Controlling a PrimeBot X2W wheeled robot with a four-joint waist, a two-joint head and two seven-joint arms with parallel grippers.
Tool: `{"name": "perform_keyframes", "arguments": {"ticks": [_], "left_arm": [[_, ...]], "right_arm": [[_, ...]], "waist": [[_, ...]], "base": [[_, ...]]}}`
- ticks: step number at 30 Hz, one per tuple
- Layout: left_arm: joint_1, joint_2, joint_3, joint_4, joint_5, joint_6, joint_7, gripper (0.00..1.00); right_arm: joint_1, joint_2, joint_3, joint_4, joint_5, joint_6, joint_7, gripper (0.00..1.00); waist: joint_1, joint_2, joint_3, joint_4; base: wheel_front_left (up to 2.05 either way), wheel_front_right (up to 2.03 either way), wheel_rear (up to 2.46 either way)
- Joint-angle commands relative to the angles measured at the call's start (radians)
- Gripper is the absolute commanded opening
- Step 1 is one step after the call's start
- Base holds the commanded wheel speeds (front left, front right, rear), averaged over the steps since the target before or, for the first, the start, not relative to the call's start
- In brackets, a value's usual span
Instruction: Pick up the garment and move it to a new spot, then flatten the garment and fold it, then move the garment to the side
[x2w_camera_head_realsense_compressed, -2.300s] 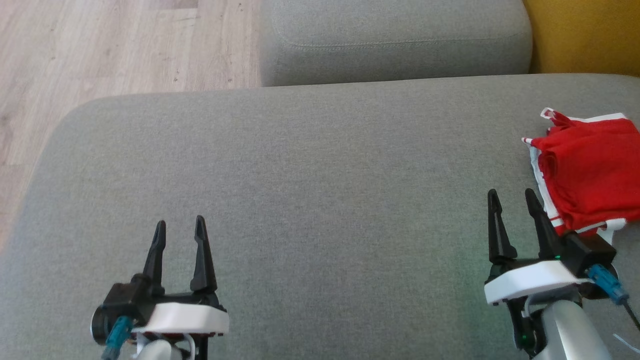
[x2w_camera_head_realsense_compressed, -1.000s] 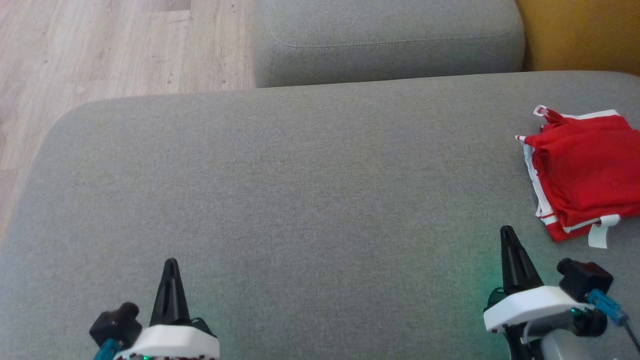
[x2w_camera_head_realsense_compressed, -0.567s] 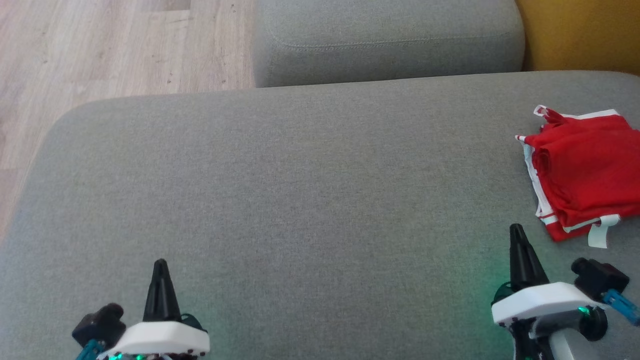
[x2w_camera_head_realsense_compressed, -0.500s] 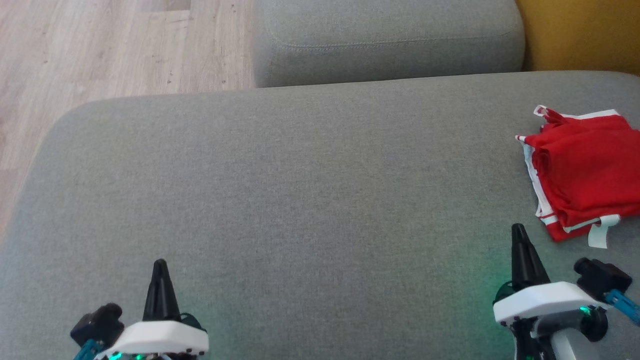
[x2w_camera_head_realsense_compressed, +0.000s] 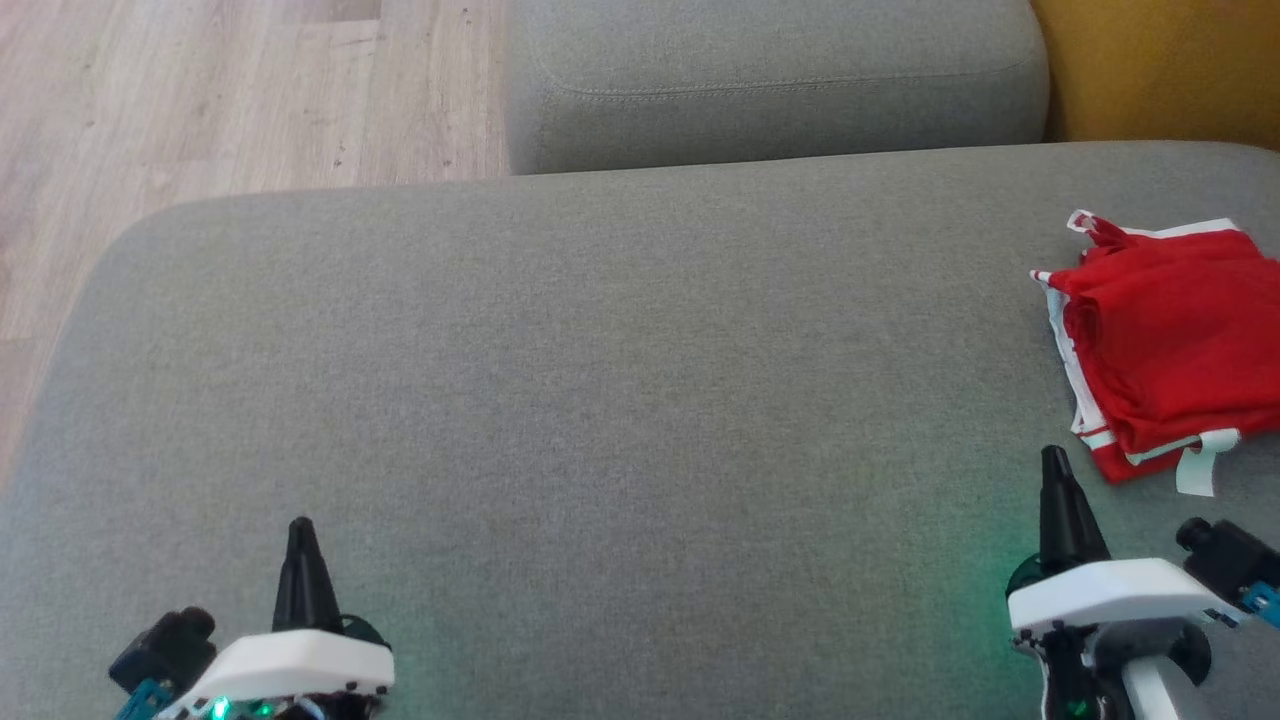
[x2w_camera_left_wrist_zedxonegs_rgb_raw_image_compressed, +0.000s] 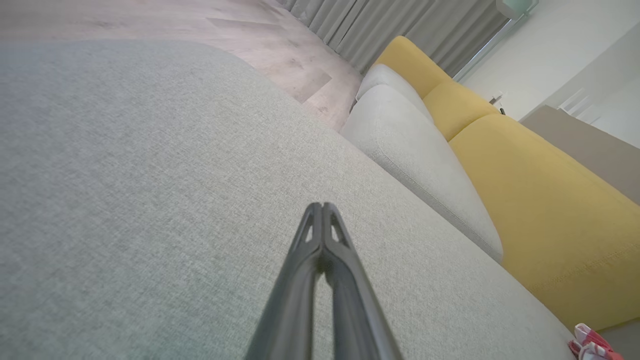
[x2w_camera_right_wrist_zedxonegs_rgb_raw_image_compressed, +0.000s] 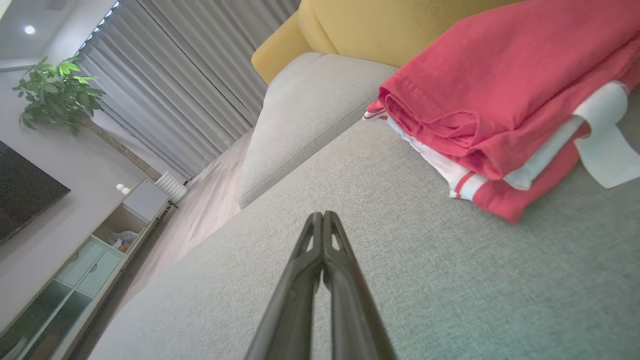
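Observation:
The garment (x2w_camera_head_realsense_compressed: 1170, 340) is red with white trim and lies folded in a compact stack at the right edge of the grey sofa seat (x2w_camera_head_realsense_compressed: 600, 400). The right wrist view has the garment (x2w_camera_right_wrist_zedxonegs_rgb_raw_image_compressed: 500, 100) up close, folded edges toward the camera. My right gripper (x2w_camera_head_realsense_compressed: 1055, 470) sits low at the near right, shut and empty, just short of the garment's near corner. At the near left, my left gripper (x2w_camera_head_realsense_compressed: 300, 535) is shut and empty over bare cushion. In each wrist view the fingers meet at the tips: left gripper (x2w_camera_left_wrist_zedxonegs_rgb_raw_image_compressed: 322, 206), right gripper (x2w_camera_right_wrist_zedxonegs_rgb_raw_image_compressed: 322, 215). A red corner of the garment (x2w_camera_left_wrist_zedxonegs_rgb_raw_image_compressed: 592, 345) peeks in at the left wrist view's lower right.
A second grey cushion (x2w_camera_head_realsense_compressed: 780, 80) lies beyond the seat, with a yellow cushion (x2w_camera_head_realsense_compressed: 1160, 70) at the far right. Wood floor (x2w_camera_head_realsense_compressed: 200, 100) runs along the left, past the seat's rounded edge. A cabinet (x2w_camera_right_wrist_zedxonegs_rgb_raw_image_compressed: 90, 250) and a plant (x2w_camera_right_wrist_zedxonegs_rgb_raw_image_compressed: 55, 92) stand across the room.
Both grippers have gone from open to shut and drawn back toward the near edge, the left drifting left and the right drifting right. The garment lies where it was.

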Motion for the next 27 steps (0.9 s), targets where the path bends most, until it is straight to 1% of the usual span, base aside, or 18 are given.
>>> {"name": "perform_keyframes", "arguments": {"ticks": [1,27], "left_arm": [[-0.049,0.002,0.019,-0.038,-0.023,-0.01,0.008,0.0],[-0.063,0.003,0.072,-0.058,-0.29,-0.04,0.087,0.0]], "right_arm": [[-0.049,-0.002,-0.001,-0.04,0.029,0.0,0.004,0.0],[-0.051,-0.003,-0.033,-0.076,0.33,-0.001,0.082,0.0]], "waist": [[0.0,-0.0001,0.0,0.0],[0.0,-0.0001,0.001,-0.001]], "base": [[0.0,0.0,0.0],[0.0,0.0,0.0]]}}
